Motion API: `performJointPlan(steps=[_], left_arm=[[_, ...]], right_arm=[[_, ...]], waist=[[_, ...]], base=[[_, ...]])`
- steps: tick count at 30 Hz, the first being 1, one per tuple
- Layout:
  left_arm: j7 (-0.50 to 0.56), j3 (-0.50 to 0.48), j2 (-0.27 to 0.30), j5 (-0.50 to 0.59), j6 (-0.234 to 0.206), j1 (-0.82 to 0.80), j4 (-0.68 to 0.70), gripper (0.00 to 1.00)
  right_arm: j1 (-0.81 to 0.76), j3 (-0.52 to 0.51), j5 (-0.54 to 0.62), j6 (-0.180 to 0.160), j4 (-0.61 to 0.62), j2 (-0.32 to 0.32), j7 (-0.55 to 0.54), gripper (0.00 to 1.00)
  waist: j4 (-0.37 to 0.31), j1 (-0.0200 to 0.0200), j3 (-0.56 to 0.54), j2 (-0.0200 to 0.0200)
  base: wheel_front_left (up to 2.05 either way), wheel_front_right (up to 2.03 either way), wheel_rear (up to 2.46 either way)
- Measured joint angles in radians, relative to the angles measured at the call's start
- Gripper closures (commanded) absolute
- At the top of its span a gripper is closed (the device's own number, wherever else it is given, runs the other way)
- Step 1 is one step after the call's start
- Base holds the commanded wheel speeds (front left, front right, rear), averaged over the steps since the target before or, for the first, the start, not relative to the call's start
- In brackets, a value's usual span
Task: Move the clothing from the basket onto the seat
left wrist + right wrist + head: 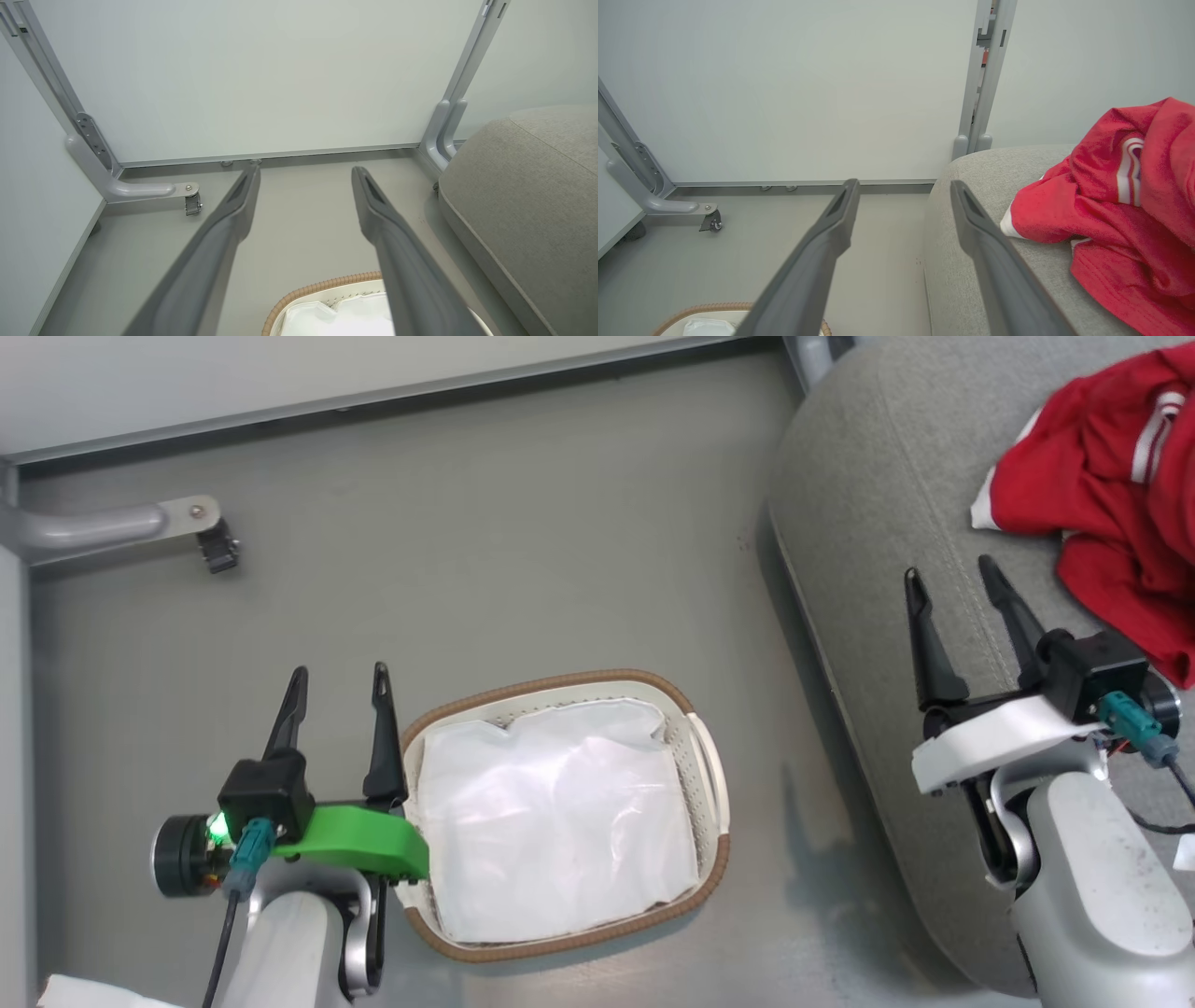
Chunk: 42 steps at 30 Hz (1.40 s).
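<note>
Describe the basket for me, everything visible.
The basket is a small oval of white perforated plastic with a brown woven rim and a side handle showing on its right. It stands upright on the grey floor, left of the seat and apart from it. A crumpled white liner sheet covers its inside. The left gripper hangs by its left edge.

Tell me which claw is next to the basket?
The left gripper, the one with the green mount, beside the basket; the right gripper is at the grey seat.
</note>
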<state>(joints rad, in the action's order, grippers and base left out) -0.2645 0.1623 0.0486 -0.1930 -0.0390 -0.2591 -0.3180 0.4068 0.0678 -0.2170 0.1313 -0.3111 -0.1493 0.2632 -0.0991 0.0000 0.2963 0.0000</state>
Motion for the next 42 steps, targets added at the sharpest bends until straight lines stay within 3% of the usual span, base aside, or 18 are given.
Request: performJointPlan(steps=[12, 23, 24, 30, 42], left_arm=[[0.0, -0.076, 0.0, -0.01, -0.013, 0.137, 0.012, 0.0], [0.0, -0.094, 0.0, -0.037, 0.02, 0.232, 0.011, 0.0], [0.0, -0.094, 0.0, -0.042, 0.024, 0.234, 0.013, 1.0], [0.004, -0.093, -0.005, -0.052, 0.024, 0.236, -0.033, 1.0], [0.063, -0.12, -0.006, -0.265, 0.046, 0.236, -0.022, 1.0]], right_arm=[[-0.098, 0.01, -0.012, 0.0, -0.014, 0.03, 0.0, 0.0], [-0.208, 0.015, -0.021, 0.0, -0.038, 0.042, 0.0, 0.0], [-0.213, 0.015, -0.021, 0.0, -0.04, 0.042, 0.0, 1.0], [-0.24, 0.018, -0.029, 0.0, -0.083, 0.055, -0.007, 1.0], [-0.248, -0.013, -0.243, 0.0, -0.065, 0.063, -0.067, 1.0]], waist=[[0.074, 0.0, -0.094, 0.0], [0.099, -0.0001, -0.181, 0.0], [0.1, -0.0001, -0.185, 0.0], [0.101, -0.0001, -0.187, 0.0], [0.1, -0.0001, -0.197, 0.0]], base=[[0.0, 0.0, 0.0], [0.0, 0.0, 0.0], [0.0, 0.0, 0.0], [0.0, 0.0, 0.0], [0.0, 0.0, 0.0]])
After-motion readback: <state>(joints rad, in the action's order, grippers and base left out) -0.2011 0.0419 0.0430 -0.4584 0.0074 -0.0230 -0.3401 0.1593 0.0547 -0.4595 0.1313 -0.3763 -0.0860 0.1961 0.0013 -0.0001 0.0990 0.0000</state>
